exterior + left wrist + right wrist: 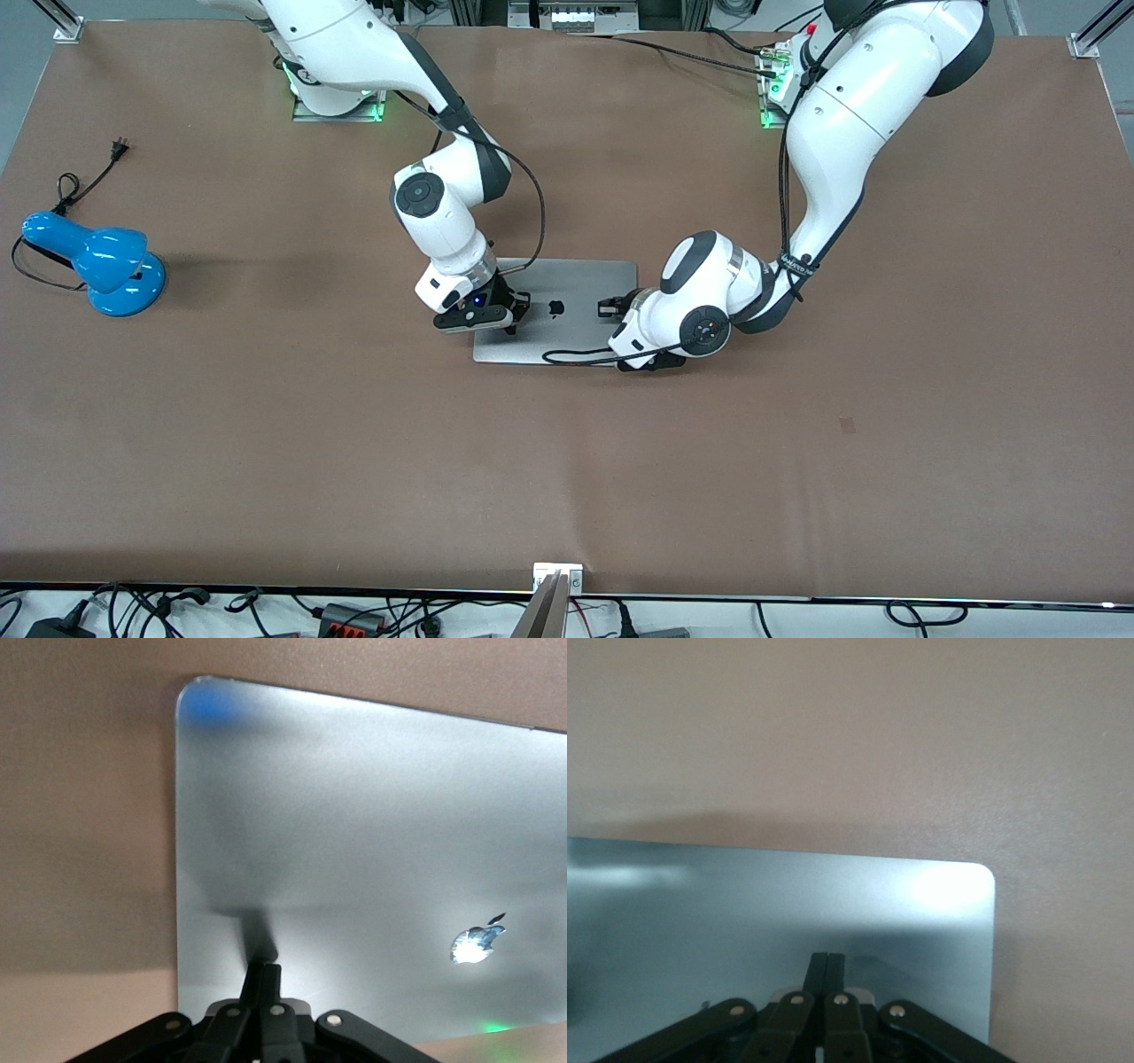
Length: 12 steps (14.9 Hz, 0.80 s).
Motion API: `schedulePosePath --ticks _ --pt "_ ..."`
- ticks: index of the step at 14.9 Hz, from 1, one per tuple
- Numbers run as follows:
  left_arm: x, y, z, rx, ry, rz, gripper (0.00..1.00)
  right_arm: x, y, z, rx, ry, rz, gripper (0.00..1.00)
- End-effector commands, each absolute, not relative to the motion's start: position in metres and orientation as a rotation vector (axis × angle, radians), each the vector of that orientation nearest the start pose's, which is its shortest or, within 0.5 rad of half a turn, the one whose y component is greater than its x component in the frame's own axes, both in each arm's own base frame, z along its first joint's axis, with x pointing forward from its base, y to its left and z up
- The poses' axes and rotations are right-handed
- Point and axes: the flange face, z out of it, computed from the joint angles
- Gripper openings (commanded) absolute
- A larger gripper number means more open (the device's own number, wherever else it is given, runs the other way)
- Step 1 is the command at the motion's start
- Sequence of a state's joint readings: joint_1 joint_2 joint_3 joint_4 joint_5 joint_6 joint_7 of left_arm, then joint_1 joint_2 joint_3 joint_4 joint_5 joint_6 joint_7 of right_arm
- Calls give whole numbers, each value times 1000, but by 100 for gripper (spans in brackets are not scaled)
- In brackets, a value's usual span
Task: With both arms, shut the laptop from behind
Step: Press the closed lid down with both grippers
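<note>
Front view shows the laptop lying at the middle of the desk, its lid down flat with the logo facing up, so the closing looks as good as done. The right pincer sits over the lid toward the right arm's end, and the left pincer over it toward the left arm's end; both have their fingers pressed together and pinch nothing. A blue lamp stands well apart at the right arm's end of the desk, out of harm's way.

Left wrist view has the left pincer's joined fingertips touching or nearly touching the bare metal lid. The risk here is pressing on: further downward force on a lid that is already flat could dent it or stress the screen beneath.

Right wrist view shows the right pincer's closed fingertips on the lid near a rounded corner. Dragging sideways while lifting away could scratch the finish or slide the laptop across the desk.
</note>
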<state>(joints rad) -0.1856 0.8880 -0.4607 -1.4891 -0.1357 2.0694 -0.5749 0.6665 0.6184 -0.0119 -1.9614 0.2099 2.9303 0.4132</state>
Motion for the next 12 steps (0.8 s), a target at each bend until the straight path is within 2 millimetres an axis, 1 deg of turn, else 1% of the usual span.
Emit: schedulePosePath --ticks 1,3,6,7,9,10,12 --pt "576 -388 162 -3287 -190 751 1 516 390 181 -2867 -107 -405 0" --pt "577 -387 163 -3289 -191 745 1 516 389 177 -2871 -107 -399 0" --pt "577 -386 162 -3288 -190 745 1 516 390 179 -2869 -111 -403 0" --pt "577 -386 162 -3287 -188 744 1 517 391 183 -2866 -112 -405 0" --pt "577 -386 162 -3289 -186 741 1 521 387 184 -2876 -106 -385 0" --pt "577 -386 162 -3289 -184 741 1 524 388 190 -2883 -107 -363 0" --pt "578 -384 161 -3285 -178 720 1 536 393 213 -2915 -101 -256 0"
